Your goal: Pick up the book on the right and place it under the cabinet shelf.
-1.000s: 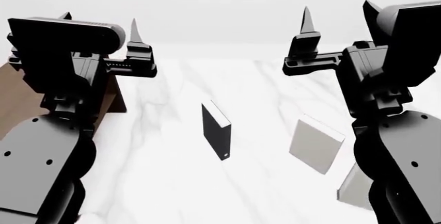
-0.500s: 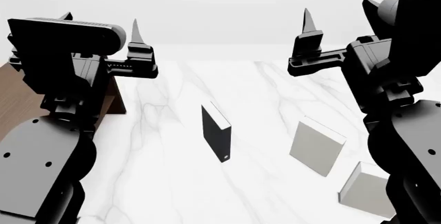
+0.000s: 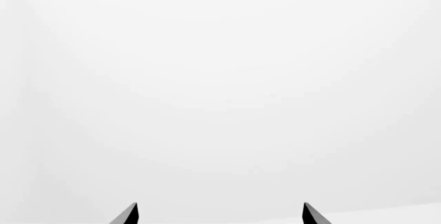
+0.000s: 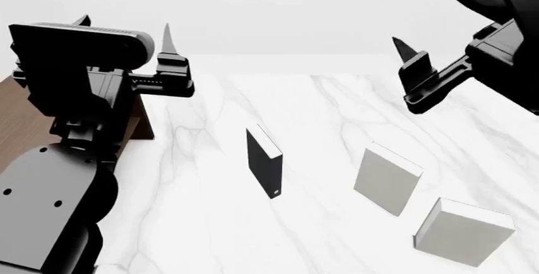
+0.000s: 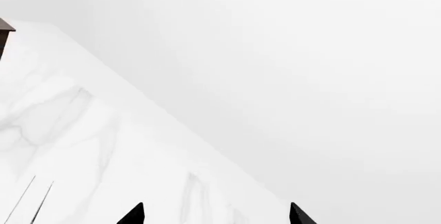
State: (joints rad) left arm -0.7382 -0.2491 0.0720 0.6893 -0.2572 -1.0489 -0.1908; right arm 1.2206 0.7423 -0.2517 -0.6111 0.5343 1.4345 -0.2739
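The book (image 4: 463, 231), very pale grey, stands on edge at the near right of the white marble table (image 4: 337, 116). My right gripper (image 4: 428, 17) is open and empty, raised high above the table, far beyond and above the book; its fingertips (image 5: 134, 214) show spread in the right wrist view. My left gripper (image 4: 124, 26) is open and empty, held high at the left beside the dark brown cabinet (image 4: 139, 122). The cabinet shelf itself is hidden behind my left arm. The left wrist view shows only spread fingertips (image 3: 127, 214) against blank white.
A black book (image 4: 265, 160) stands on edge mid-table. A darker beige-grey book (image 4: 385, 179) stands between it and the pale book. A corner of the brown cabinet (image 5: 3, 28) shows in the right wrist view, with the marble top (image 5: 82, 146) below it.
My right arm has swung up and to the right, and the pale book that it partly covered now shows whole. The left arm and the books have not moved.
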